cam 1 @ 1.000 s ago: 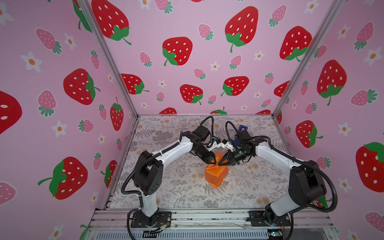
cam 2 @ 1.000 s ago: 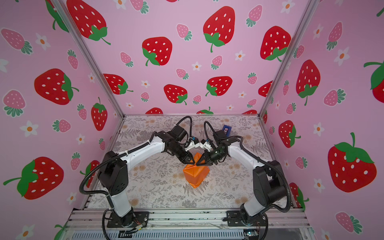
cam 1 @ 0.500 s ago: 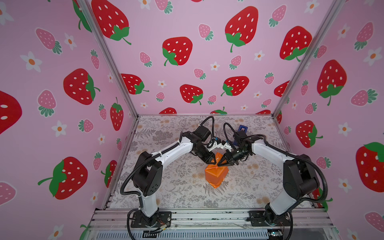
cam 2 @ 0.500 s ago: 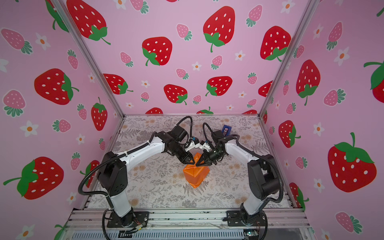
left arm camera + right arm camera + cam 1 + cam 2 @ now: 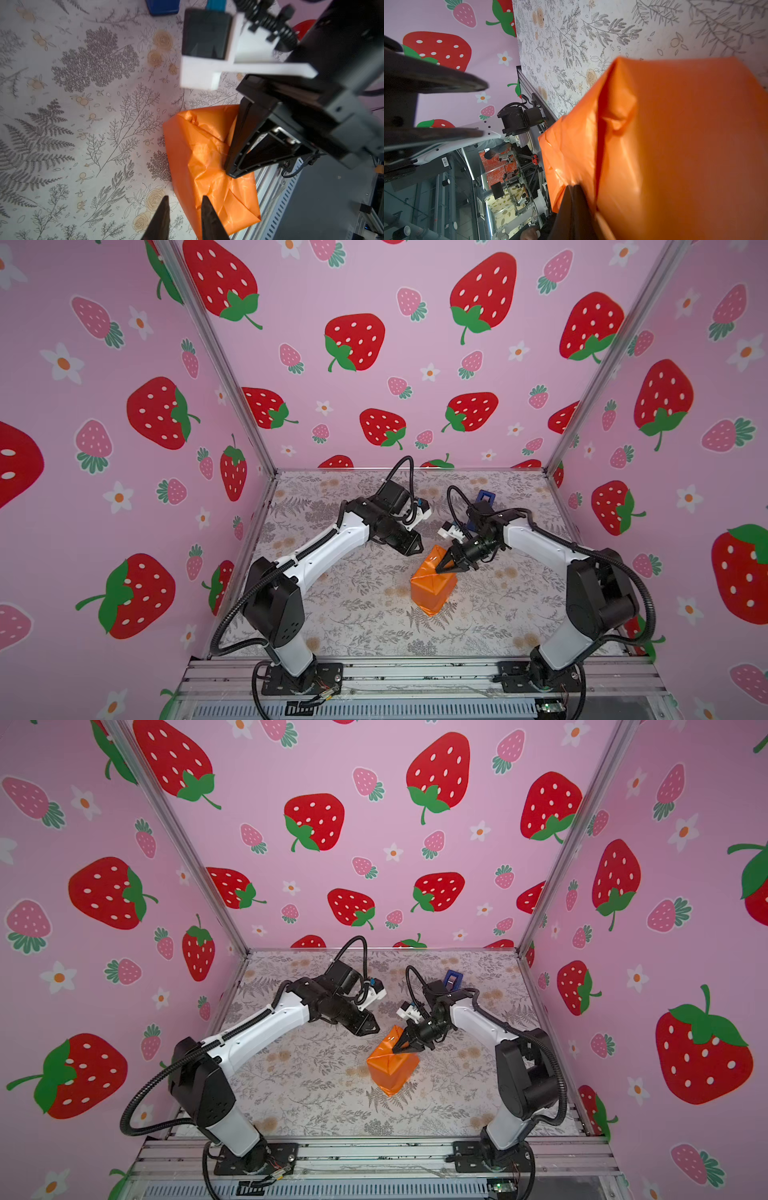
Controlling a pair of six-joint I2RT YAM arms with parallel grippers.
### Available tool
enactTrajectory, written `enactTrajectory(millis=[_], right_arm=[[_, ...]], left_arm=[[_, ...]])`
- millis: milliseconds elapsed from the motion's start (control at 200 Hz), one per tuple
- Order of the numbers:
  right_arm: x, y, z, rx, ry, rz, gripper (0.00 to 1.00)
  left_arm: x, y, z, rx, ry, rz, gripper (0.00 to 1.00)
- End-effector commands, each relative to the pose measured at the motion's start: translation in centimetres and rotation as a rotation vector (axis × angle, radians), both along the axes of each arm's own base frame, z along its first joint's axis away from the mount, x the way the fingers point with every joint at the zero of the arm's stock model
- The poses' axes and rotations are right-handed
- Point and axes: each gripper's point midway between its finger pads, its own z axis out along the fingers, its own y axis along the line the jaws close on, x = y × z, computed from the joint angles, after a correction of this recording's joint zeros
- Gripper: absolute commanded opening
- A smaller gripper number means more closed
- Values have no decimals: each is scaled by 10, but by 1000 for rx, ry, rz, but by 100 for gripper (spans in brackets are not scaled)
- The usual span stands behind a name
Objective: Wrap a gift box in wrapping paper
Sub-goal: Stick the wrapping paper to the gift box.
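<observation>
**A:** What has changed in the last second?

**B:** The left gripper (image 5: 417,549) has drawn back off the parcel's peak, and the right arm's elbow has swung slightly inward.

**A:** Where is the gift box?

**B:** It's hidden. The wrapping paper (image 5: 430,593) covers it completely, making a glossy orange parcel that stands near the middle of the floral table covering (image 5: 332,614) in both top views.

**A:** What is steadying it?

**B:** The right gripper (image 5: 442,568) reaches in from the parcel's 2 o'clock. Its fingers are together and its tip presses on the top fold, I'd judge to keep that flap from springing up. I can't tell whether any paper is nipped between the fingers.

**A:** And the left?

**B:** It sits just beside the parcel at 10 o'clock, not touching it. The left wrist view shows its fingers (image 5: 162,216) slightly apart with nothing between them. It is probably free to fetch tape, since the blue tape dispenser (image 5: 485,497) stands at 1 o'clock, toward the back wall.
</observation>
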Motion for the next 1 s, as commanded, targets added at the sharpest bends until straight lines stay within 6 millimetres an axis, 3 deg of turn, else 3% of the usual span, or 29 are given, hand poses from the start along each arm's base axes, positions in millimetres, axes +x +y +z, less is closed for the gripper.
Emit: enactTrajectory(millis=[0,115,340,525,995], right_arm=[[-21,-37,-54,-277,74,17,0],[-18,-35,-52,-274,63,8,0],[-15,-34,-49,-272,53,-4,0],[-15,-34,-47,-271,49,-10,0],[-12,-31,-41,-266,37,-21,0]], left_arm=[[2,-33,32,-212,119,61,18],[-4,-51,23,-311,273,104,8],[-22,-61,-7,-315,399,138,0],[-19,-54,-37,-223,400,200,0],[-29,-29,-81,25,374,238,0]])
